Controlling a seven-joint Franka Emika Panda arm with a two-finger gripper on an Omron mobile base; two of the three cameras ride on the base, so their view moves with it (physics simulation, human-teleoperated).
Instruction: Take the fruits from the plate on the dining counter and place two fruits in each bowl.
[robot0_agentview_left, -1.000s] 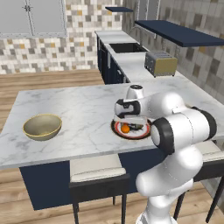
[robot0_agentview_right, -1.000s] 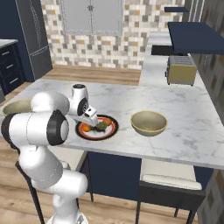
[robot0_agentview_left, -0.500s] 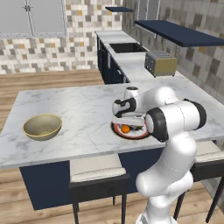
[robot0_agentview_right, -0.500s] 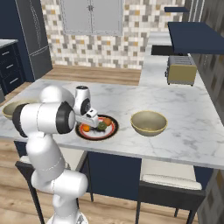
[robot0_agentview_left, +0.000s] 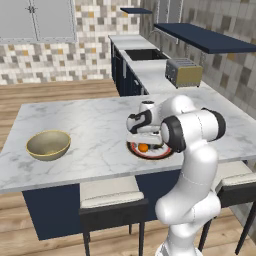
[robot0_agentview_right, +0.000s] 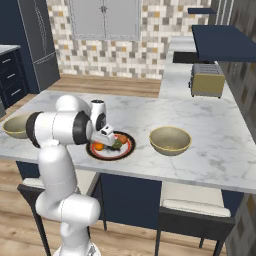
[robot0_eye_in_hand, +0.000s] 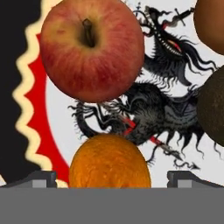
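The plate (robot0_agentview_left: 150, 156) lies near the front edge of the dining counter (robot0_agentview_left: 85, 120). In the hand view its red band (robot0_eye_in_hand: 41, 127) and dark centre picture carry the fruits: a red apple (robot0_eye_in_hand: 92, 48), an orange (robot0_eye_in_hand: 109, 162), a dark green fruit (robot0_eye_in_hand: 214, 109) and another orange one (robot0_eye_in_hand: 210, 22). My gripper (robot0_eye_in_hand: 112, 179) hangs open just over the plate, with the near orange (robot0_agentview_left: 143, 147) between its fingertips (robot0_eye_in_hand: 41, 177). In the right base view the gripper (robot0_agentview_right: 106, 137) stands above the plate (robot0_agentview_right: 112, 157). One bowl (robot0_agentview_right: 170, 140) sits to the plate's right, the other bowl (robot0_agentview_left: 48, 145) far to its left.
Two stools (robot0_agentview_left: 112, 197) stand under the counter's front edge. Behind, a long worktop carries a sink (robot0_agentview_left: 145, 54) and a toaster (robot0_agentview_left: 184, 72) under a navy shelf (robot0_agentview_left: 200, 37). My own white arm (robot0_agentview_left: 192, 135) stands close beside the plate.
The hand has come down closer over the plate, and the arm's elbow has swung up and round. Fruits, plate and bowls lie where they were.
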